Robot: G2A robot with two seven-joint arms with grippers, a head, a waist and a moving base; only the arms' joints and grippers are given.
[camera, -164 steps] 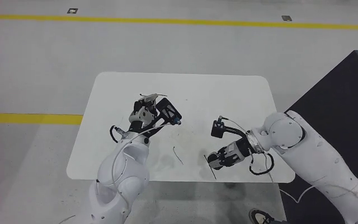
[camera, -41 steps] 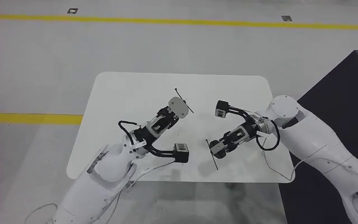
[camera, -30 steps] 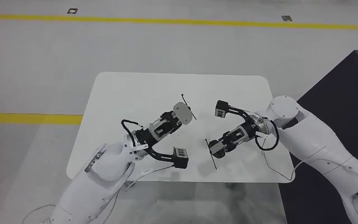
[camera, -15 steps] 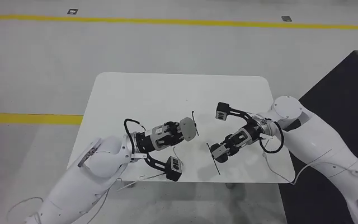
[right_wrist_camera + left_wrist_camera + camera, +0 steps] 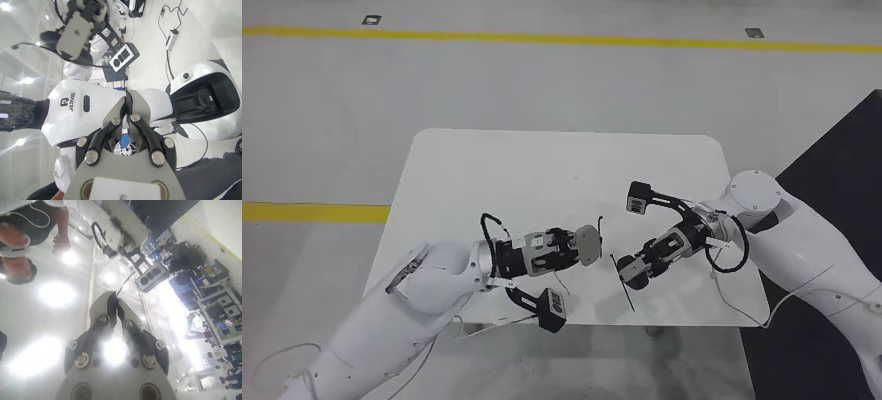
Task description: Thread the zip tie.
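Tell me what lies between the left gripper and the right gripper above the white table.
Two zip ties, in the top view. The left gripper holds one thin black zip tie, the right gripper a second zip tie.

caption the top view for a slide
Left gripper holds one zip tie, right gripper a second zip tie, above table

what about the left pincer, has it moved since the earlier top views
Yes. Against the table, the left pincer has swung from the farther half toward the near edge, closing on the right pincer, zip tie pinched.
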